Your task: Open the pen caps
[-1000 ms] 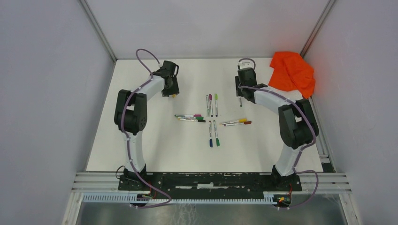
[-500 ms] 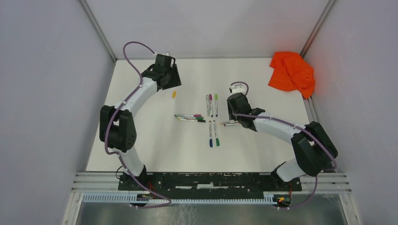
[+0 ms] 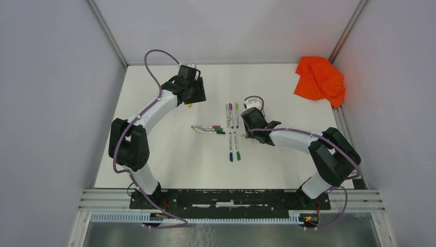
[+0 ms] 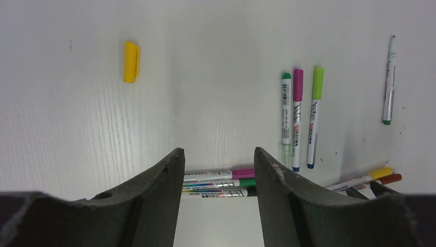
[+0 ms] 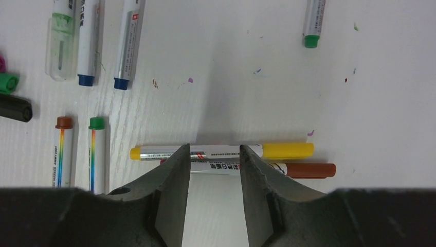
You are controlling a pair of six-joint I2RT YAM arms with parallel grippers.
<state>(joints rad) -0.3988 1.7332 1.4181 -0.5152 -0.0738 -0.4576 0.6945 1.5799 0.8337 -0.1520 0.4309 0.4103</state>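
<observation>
Two pens (image 5: 154, 153) lie under the fingers of the right pincer (image 5: 213, 157), which is partly open; it may touch them. Their yellow cap (image 5: 288, 150) and dark red cap (image 5: 311, 170) are on. The left pincer (image 4: 218, 159), open and empty, hangs above the worktop (image 4: 205, 41), apart from a loose yellow cap (image 4: 131, 62).

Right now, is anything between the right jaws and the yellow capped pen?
Nothing visible. The open right jaws are over the yellow pen at mid-barrel, its cap clear to one side. The brown pen lies tight alongside and might get pinched too.
</observation>
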